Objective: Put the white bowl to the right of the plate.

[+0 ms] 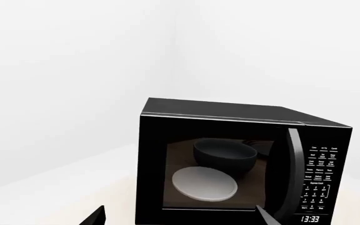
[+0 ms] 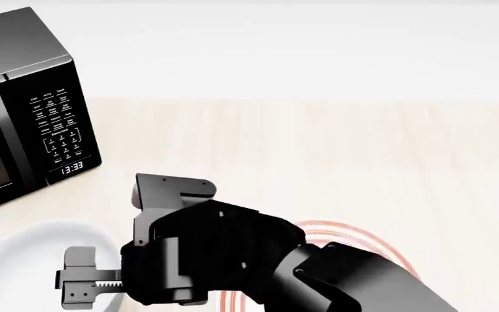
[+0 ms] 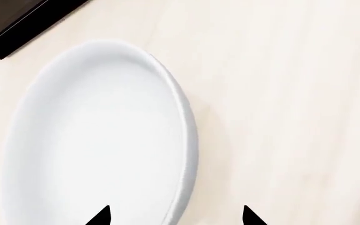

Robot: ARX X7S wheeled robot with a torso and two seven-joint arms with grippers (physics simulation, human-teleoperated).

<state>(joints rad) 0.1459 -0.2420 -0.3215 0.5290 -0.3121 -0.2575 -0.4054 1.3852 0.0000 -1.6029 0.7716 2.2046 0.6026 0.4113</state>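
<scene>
Right hand hung over the white bowl, fingers apart, straddling the bowl's near rim: one fingertip over the inside, the other outside over the bare surface. Nothing gripped yet. Left hand: only dark tips at the edge of its own wrist view, so its state could not be told; it faced the microwave.

In the head view the bowl sat at about 8 o'clock on the surface, below the microwave. The plate, red-ringed, lay at about 5 o'clock, largely hidden under the right arm. So the bowl was on the wrong side of the plate.

Judged step: grasp the rim. To do it well, lower straight until the wall sits deep between the fingers, then close firmly; glossy thick wall may slip. Lift clear before carrying across, high enough to pass over the plate.
</scene>
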